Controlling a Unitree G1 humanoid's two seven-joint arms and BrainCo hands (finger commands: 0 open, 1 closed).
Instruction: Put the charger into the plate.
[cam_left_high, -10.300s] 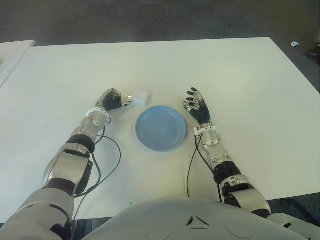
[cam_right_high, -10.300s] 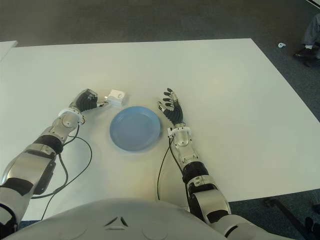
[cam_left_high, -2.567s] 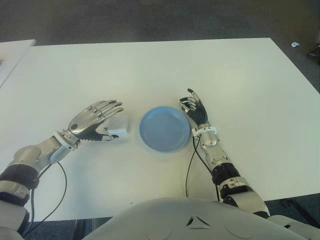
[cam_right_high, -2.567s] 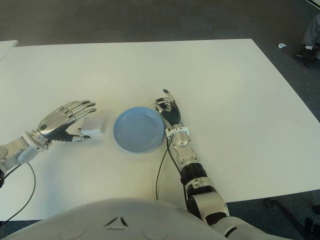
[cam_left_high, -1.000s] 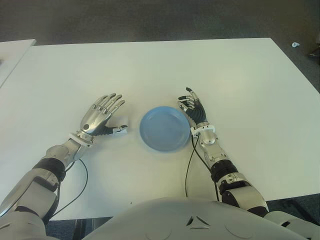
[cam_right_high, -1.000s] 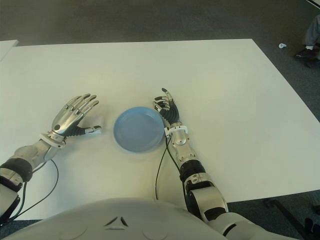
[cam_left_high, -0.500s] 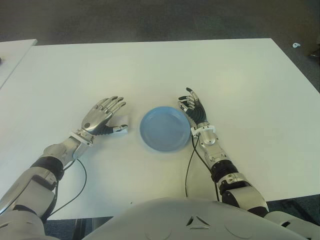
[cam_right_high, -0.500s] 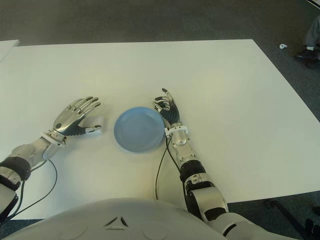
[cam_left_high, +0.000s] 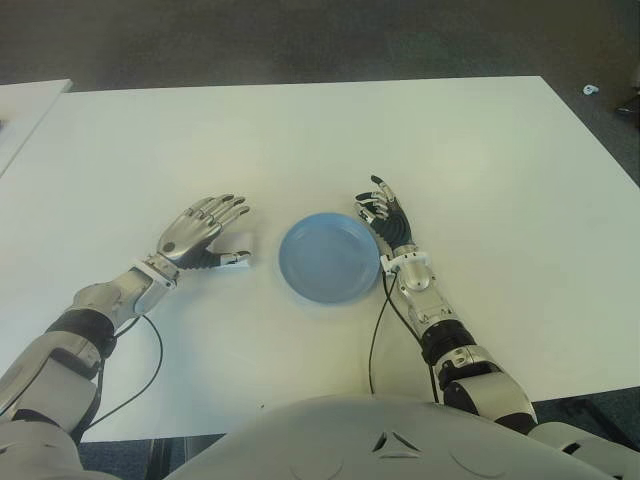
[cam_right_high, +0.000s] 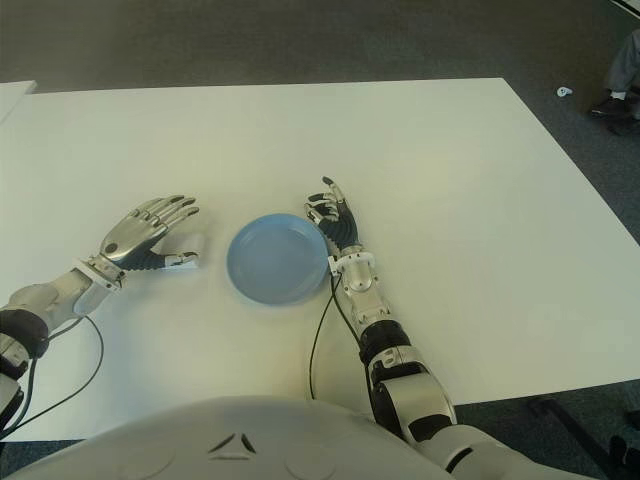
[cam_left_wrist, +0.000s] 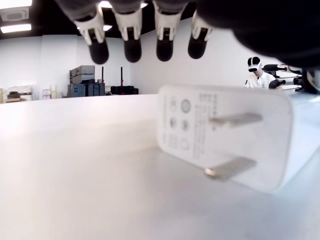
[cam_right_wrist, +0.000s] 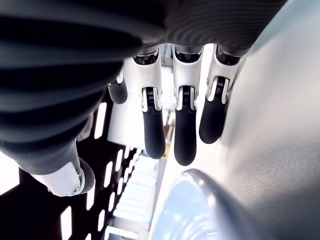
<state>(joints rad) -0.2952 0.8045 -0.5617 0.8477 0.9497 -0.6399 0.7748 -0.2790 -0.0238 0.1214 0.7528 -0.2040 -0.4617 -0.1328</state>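
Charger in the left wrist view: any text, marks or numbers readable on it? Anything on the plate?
Charger, prong face: several lines of small print and a few round marks, all too blurred to read.
Plate: no text or marks.
The charger lies on the table under the open left hand.

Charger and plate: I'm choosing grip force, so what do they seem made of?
Charger: likely smooth white plastic with printed markings and two bare metal prongs. Plate: pale blue with an even, slightly glossy surface, perhaps plastic or glazed ceramic; the look leaves it open.
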